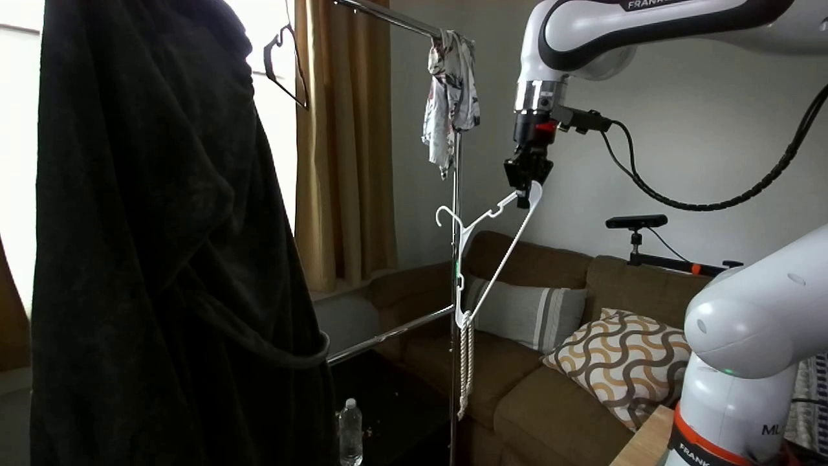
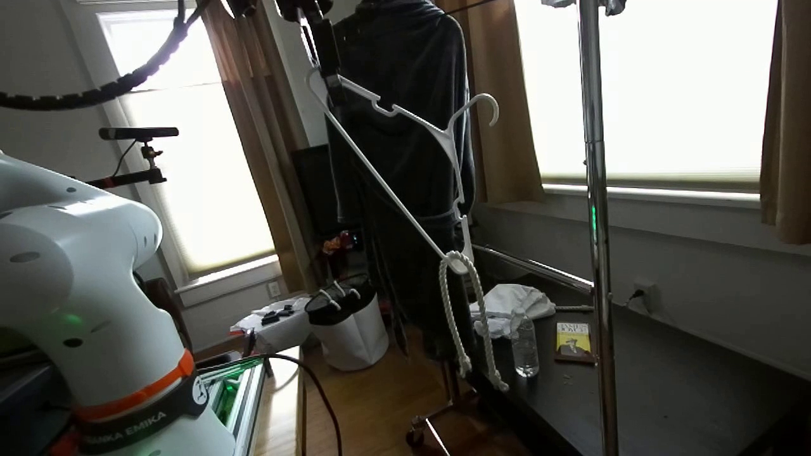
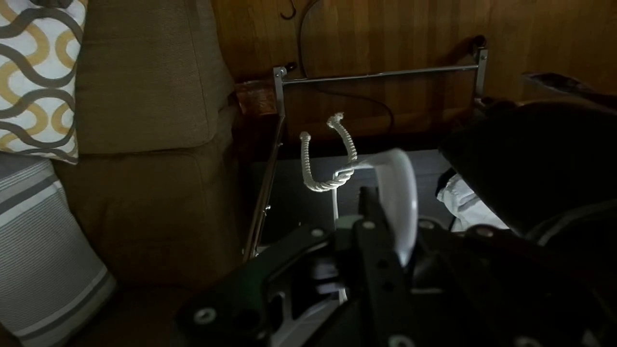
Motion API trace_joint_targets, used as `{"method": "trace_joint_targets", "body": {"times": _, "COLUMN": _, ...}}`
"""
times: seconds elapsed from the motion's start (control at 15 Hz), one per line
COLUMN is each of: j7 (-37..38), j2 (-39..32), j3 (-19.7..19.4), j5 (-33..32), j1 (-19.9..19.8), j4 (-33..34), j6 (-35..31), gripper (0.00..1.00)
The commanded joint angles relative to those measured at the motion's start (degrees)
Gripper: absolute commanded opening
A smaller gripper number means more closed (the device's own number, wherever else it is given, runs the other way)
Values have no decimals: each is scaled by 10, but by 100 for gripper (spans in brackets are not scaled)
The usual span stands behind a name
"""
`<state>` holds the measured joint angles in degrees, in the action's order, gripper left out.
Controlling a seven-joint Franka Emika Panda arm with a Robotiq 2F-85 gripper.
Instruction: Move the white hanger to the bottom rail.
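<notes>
The white hanger [image 1: 466, 232] hangs tilted in the air, with its hook [image 2: 485, 100] pointing sideways towards the rack. A white rope loop [image 1: 466, 353] hangs from its lower corner. My gripper [image 1: 524, 197] is shut on its upper corner; the same grip shows in an exterior view [image 2: 333, 85]. In the wrist view the hanger's white end [image 3: 402, 193] curves out beside the gripper finger [image 3: 383, 217]. The bottom rail [image 1: 388, 334] runs low from the rack's upright; it also shows in an exterior view [image 2: 538, 267]. The hook is above the rail and apart from it.
The rack's upright [image 2: 599, 253] stands near the hanger. A big dark coat [image 1: 174, 226] hangs on the rack, and a cloth bundle [image 1: 449, 97] is tied to the upper crossbar [image 1: 388, 16]. A bottle [image 2: 524, 348] stands on a black table [image 2: 671, 380]. A sofa [image 3: 144, 217] is alongside.
</notes>
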<state>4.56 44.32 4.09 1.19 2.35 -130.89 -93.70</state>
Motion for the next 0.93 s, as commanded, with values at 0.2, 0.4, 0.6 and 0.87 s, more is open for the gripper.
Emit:
{"method": "trace_joint_targets", "body": {"times": 0.2, "j7": -19, "j2": -55, "j3": -2, "j5": 9, "j1": 8, "j4": -5, "j6": -6, "gripper": 1}}
{"method": "trace_joint_targets", "body": {"times": 0.4, "j7": -28, "j2": -99, "j3": -1, "j5": 13, "j1": 12, "j4": -24, "j6": -55, "gripper": 1}}
{"method": "trace_joint_targets", "body": {"times": 0.6, "j7": -36, "j2": -123, "j3": -6, "j5": 18, "j1": 15, "j4": -67, "j6": -135, "gripper": 1}}
{"method": "trace_joint_targets", "body": {"times": 0.87, "j7": -57, "j2": -122, "j3": -15, "j5": 37, "j1": 20, "j4": -151, "j6": -199, "gripper": 1}}
